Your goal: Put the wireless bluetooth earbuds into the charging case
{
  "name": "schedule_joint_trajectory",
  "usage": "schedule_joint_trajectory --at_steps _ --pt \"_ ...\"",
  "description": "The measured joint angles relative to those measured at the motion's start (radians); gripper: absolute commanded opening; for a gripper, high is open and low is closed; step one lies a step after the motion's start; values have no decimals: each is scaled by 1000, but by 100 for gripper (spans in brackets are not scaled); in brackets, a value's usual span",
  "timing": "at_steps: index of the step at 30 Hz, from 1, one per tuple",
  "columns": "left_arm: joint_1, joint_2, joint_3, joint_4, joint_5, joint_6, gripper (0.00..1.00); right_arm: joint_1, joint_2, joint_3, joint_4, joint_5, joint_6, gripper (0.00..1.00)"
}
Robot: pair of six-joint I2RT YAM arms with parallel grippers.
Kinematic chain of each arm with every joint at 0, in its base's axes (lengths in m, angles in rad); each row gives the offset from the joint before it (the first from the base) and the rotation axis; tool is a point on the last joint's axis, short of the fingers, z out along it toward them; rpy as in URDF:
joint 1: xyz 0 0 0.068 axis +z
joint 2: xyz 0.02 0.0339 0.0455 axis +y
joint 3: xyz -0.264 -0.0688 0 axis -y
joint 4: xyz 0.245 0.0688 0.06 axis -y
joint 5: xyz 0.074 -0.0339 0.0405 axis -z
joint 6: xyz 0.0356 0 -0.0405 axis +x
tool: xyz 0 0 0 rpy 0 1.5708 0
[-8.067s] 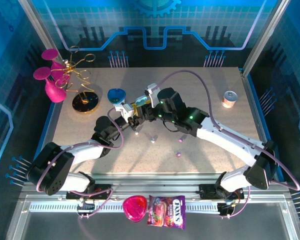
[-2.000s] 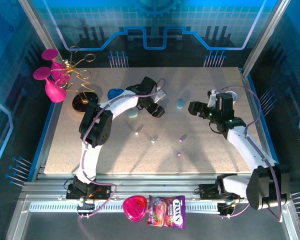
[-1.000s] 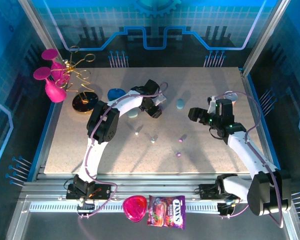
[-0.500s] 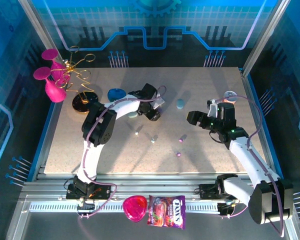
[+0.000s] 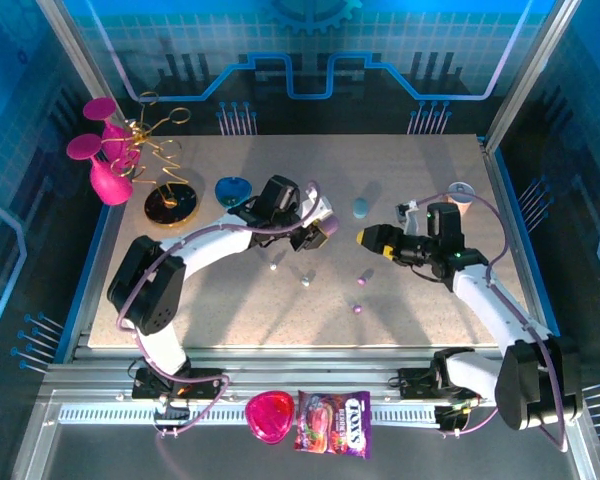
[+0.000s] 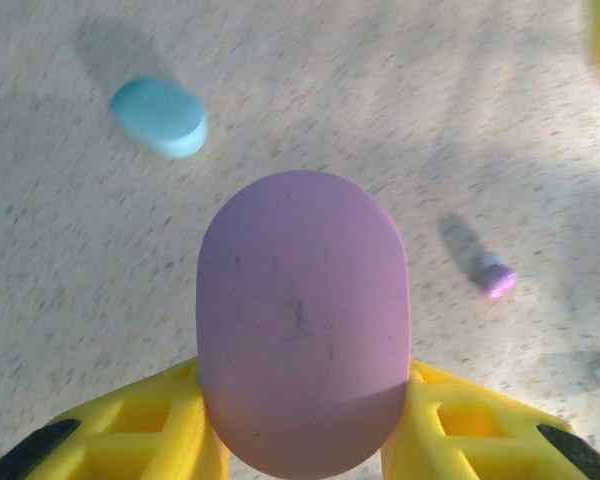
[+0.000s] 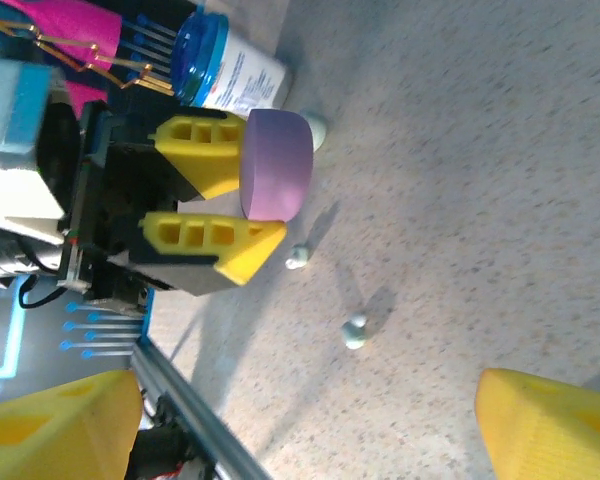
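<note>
Speckled tabletop point(image 5: 230, 310), candy bag point(image 5: 332, 423) reading "FOX'S" lying at the front rail point(image 5: 110, 412), your left gripper point(image 5: 318, 233) clamping a lilac case point(image 6: 303, 320), your right gripper point(image 5: 365, 238) gaping empty, tiny earbuds point(image 5: 306, 281) lying loose on the tabletop.

Pinched at 6 o'clock between the yellow plastic fingers point(image 6: 150, 425) of the left gripper point(image 6: 305, 415): a smooth lilac pebble-shaped case point(image 6: 302, 300). On the speckled beige table point(image 6: 70, 300), a light-blue oval case point(image 6: 160, 117) at 10 o'clock and a tiny lilac earbud point(image 6: 497, 280) at 3 o'clock.
</note>
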Motion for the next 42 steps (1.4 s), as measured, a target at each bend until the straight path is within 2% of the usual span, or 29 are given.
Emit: schedule_joint_trajectory --at_steps 4,11,21,26,31,34,36,38,42 --pt "-44 -41 -60 44 28 35 39 27 26 18 13 -29 29 85" --pt "-79 -102 -125 91 72 63 39 58 82 40 20 -48 62 72" --pt "-107 -123 -132 122 79 87 39 79 98 52 20 -69 103 46" --pt "-112 -123 -140 128 75 87 40 82 104 58 27 -92 124 29" --pt "-113 -133 -159 162 71 84 49 80 102 58 37 -101 148 26" --pt "-113 -145 -177 206 74 79 64 74 88 47 74 -111 189 26" --pt "-114 -159 -196 254 81 56 71 61 67 31 111 -121 223 26" --pt "-108 -178 -239 352 106 5 79 42 33 5 157 -137 270 25" --pt "-74 -195 -359 636 163 -143 86 11 -28 -34 248 -179 366 25"
